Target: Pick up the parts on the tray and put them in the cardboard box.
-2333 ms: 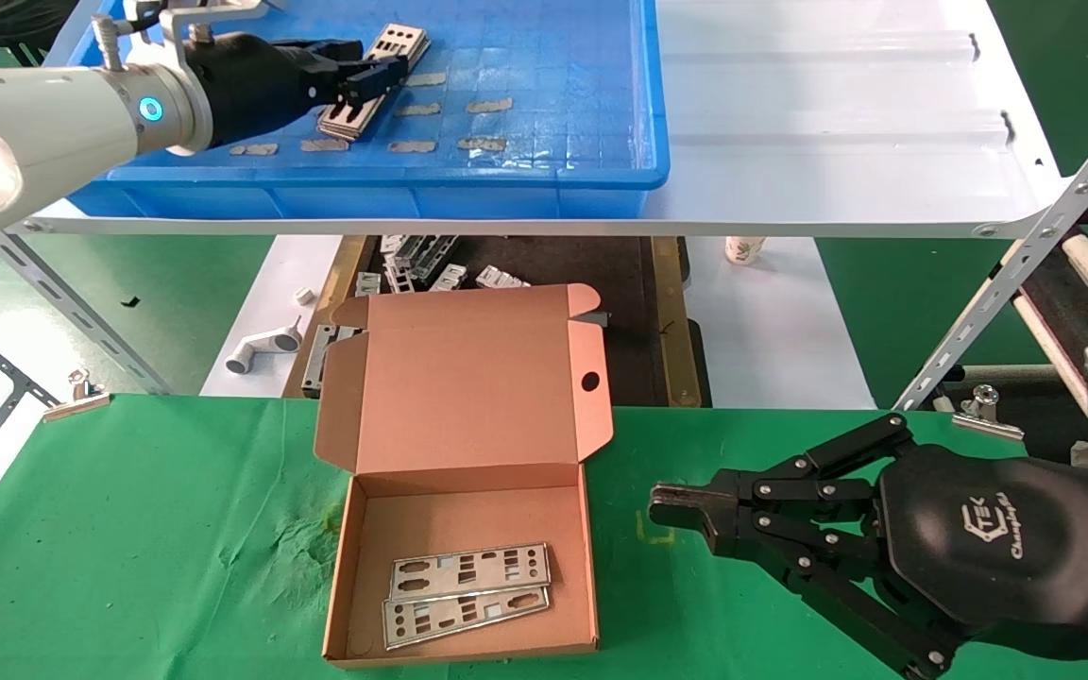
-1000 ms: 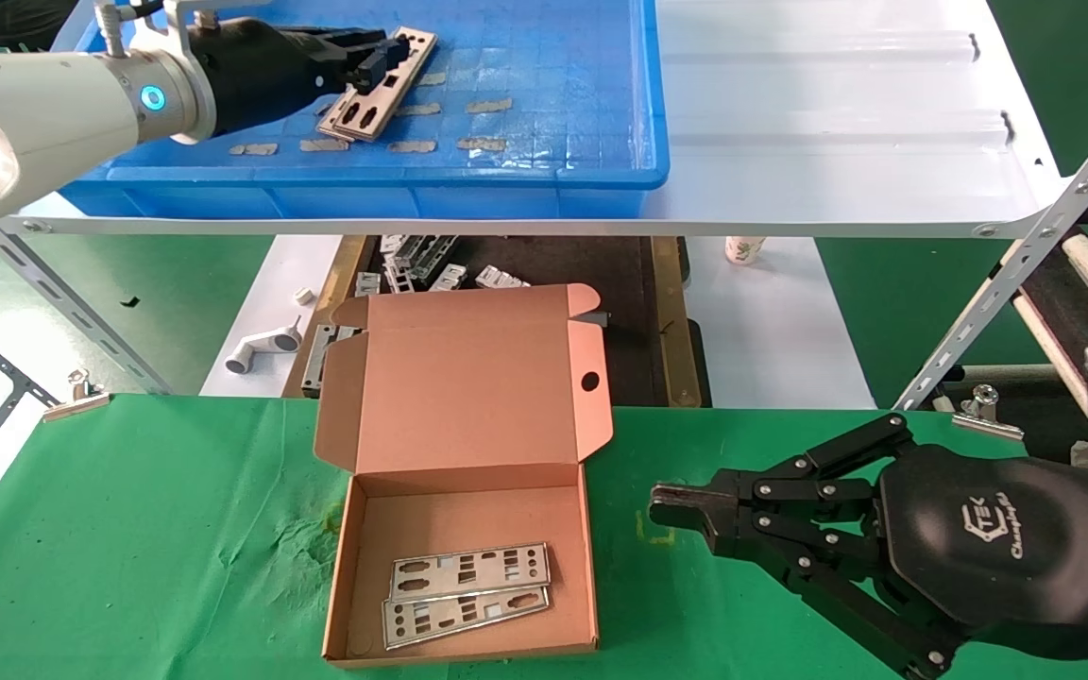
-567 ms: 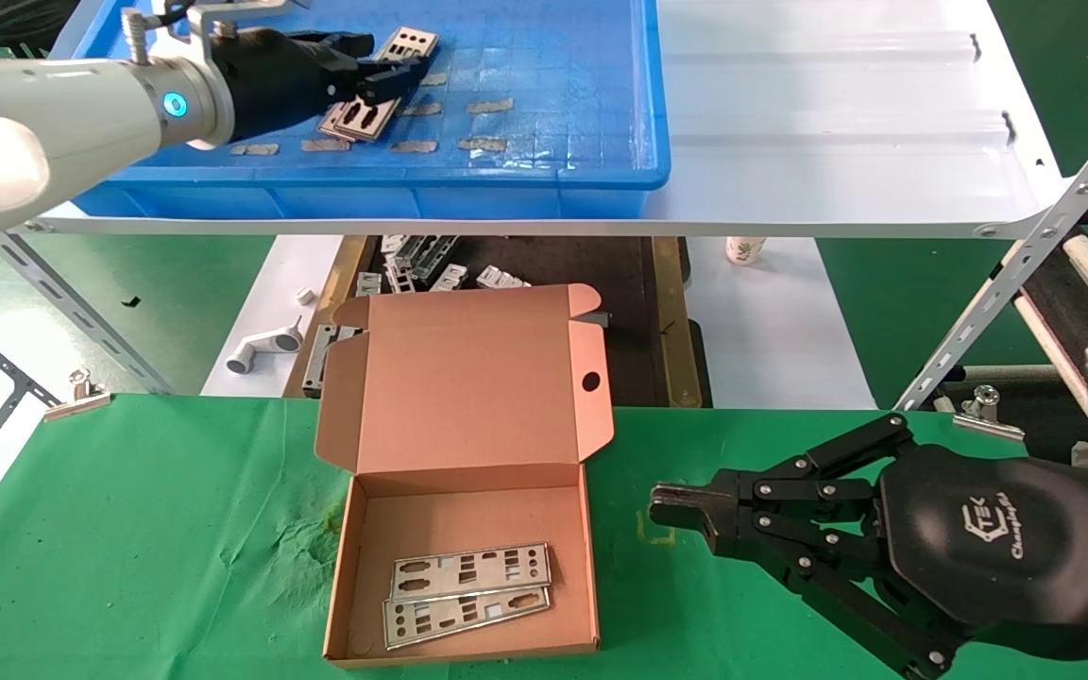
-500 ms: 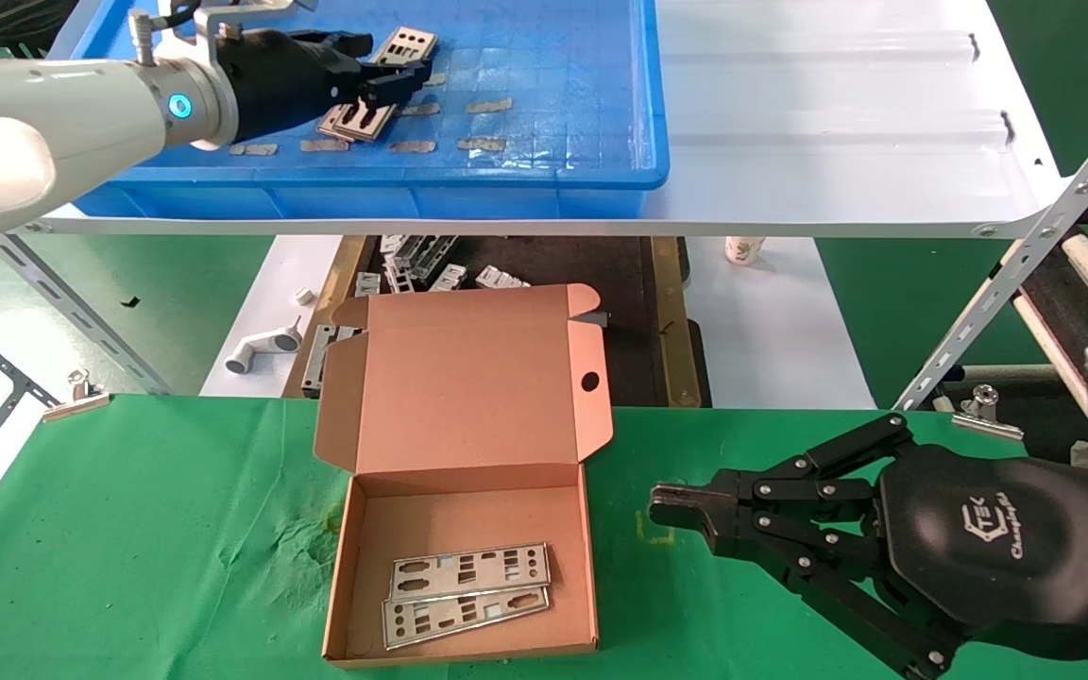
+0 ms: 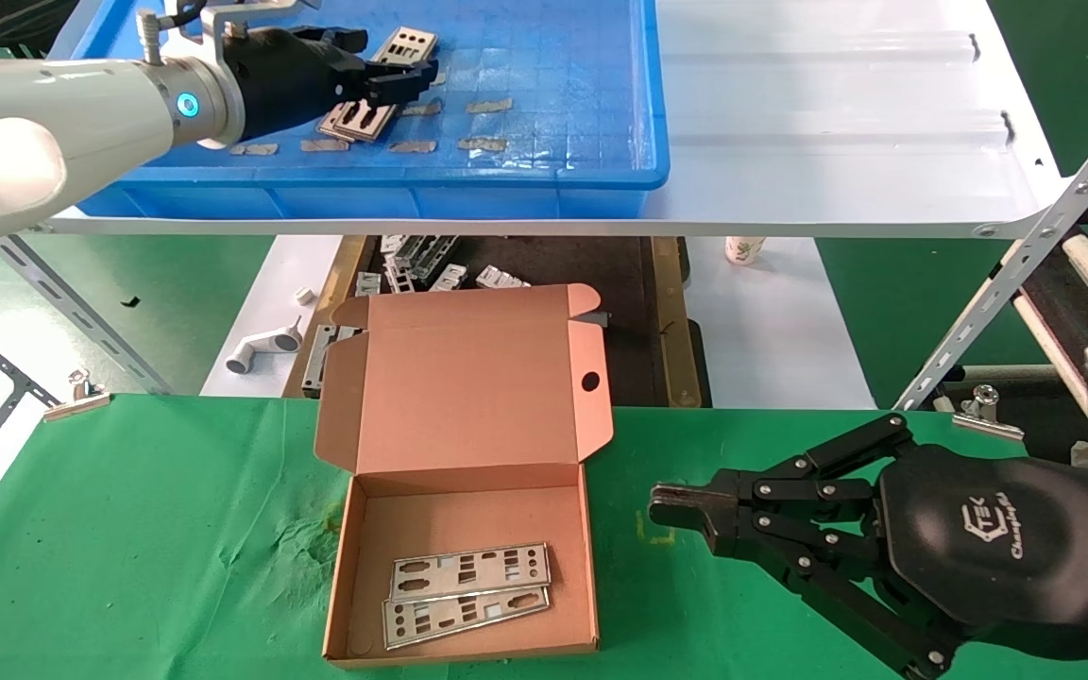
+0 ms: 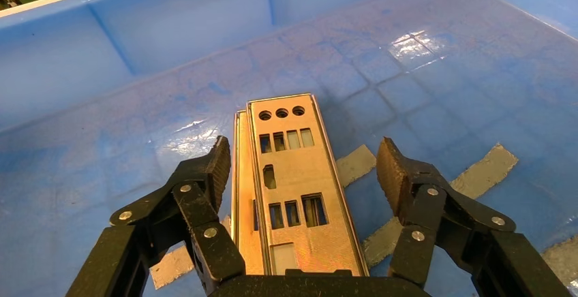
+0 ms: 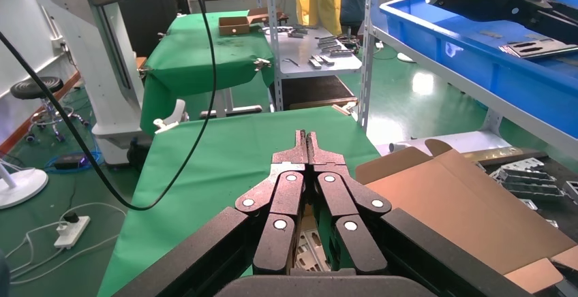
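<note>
Left gripper [image 6: 300, 167] shifts over the stacked parts [image 6: 293, 188], fingers wide, nothing gripped yet.
Grab pending near the tray's [image 5: 544, 179] middle; right gripper [image 5: 671, 505] parked, pinched closed.

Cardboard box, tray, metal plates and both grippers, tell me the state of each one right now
cardboard box: open, lid folded back, two plates lying flat inside.
tray: on the white shelf, holding a small stack of plates.
left gripper: open, fingers either side of the stack, not clamped.
right gripper: shut, empty, parked over the green cloth.
</note>
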Tool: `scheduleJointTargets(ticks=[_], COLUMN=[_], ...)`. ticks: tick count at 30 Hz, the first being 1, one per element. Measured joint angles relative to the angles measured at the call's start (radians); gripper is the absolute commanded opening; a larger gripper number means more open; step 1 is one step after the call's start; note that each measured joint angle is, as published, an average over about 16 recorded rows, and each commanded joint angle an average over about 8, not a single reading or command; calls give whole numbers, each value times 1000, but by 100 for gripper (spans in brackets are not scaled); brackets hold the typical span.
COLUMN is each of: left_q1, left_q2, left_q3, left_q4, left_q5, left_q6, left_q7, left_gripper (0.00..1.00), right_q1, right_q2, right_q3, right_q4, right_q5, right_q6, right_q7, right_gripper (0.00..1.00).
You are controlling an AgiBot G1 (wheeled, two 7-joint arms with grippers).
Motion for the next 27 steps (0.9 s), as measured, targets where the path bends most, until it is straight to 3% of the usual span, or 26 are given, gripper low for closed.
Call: scheduleJointTargets(ticks=[27], left_q1=[6], left_q2=[-2], left_q3=[0], left_q4=[-5], left_q5=[-1], left_q6=[-24], left_q7=[-2], left_gripper=[0], right_q1=[0], right_q2=[0], right_q3=[0], right_q4=[0], right_q5=[0], right_q6=[0], right_q7=[0], right_gripper=[0])
